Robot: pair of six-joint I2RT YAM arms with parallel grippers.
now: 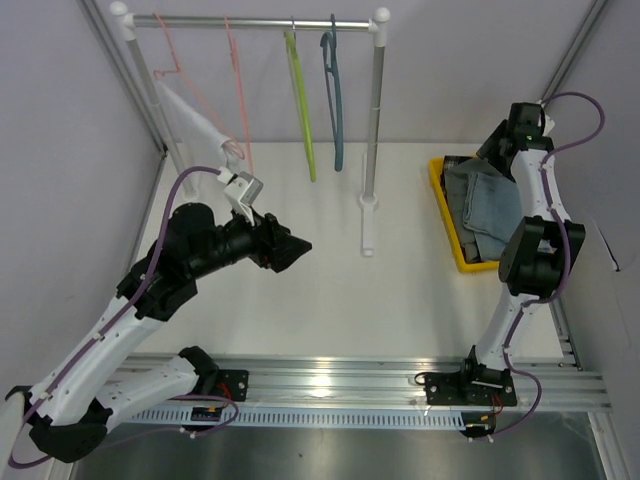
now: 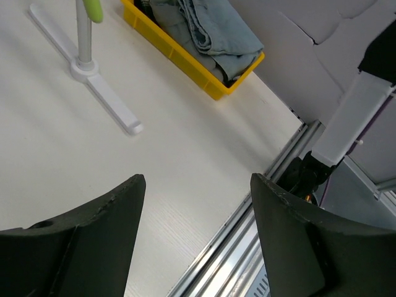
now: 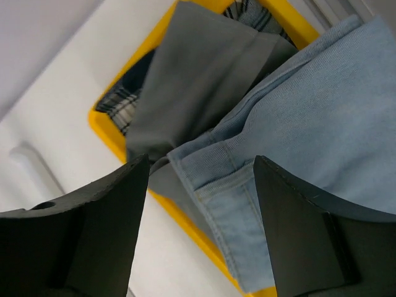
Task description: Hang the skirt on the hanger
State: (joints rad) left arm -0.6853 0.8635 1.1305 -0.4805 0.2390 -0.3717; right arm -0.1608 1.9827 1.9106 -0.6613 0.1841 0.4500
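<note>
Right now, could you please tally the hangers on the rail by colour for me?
Pink hangers: 2
Green hanger: 1
Blue hanger: 1
Total: 4
</note>
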